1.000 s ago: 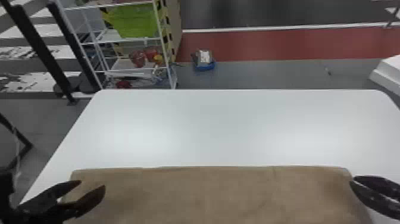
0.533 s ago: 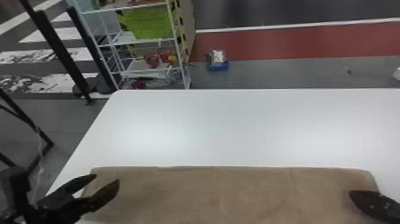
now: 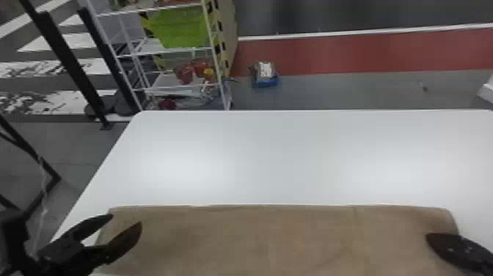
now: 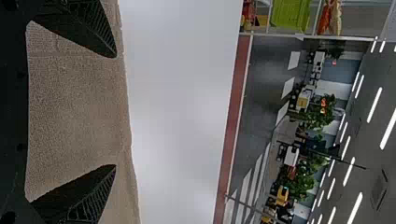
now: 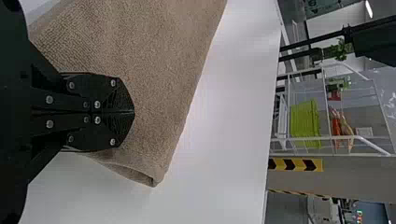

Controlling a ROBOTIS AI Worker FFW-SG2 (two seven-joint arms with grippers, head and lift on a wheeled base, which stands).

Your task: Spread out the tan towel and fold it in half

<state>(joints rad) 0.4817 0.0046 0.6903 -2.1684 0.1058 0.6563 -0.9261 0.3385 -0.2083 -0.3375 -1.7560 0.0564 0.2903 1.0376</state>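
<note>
The tan towel (image 3: 278, 238) lies flat across the table's near part. Over its left end, my left gripper (image 3: 126, 220) holds its two fingers well apart. From the left wrist, the open left gripper (image 4: 116, 111) has towel (image 4: 77, 107) showing between its fingers, not pinched. At the towel's right edge is my right gripper (image 3: 428, 236). In the right wrist view, the right gripper (image 5: 134, 112) has its fingers together on the towel (image 5: 159, 60), near a corner with a small curled opening. The pinched cloth itself is hidden behind the fingers.
The white table (image 3: 278, 158) extends beyond the towel's far edge. Past its far left corner stands a white wire shelf (image 3: 167, 86) with a green bin (image 3: 179, 27). A small blue-based item (image 3: 266, 75) sits on the floor behind.
The right gripper's fingers, apart one second ago, have come together at the towel's edge. In the head view, the scene has shifted rightward. The left gripper stays open over the towel's left end.
</note>
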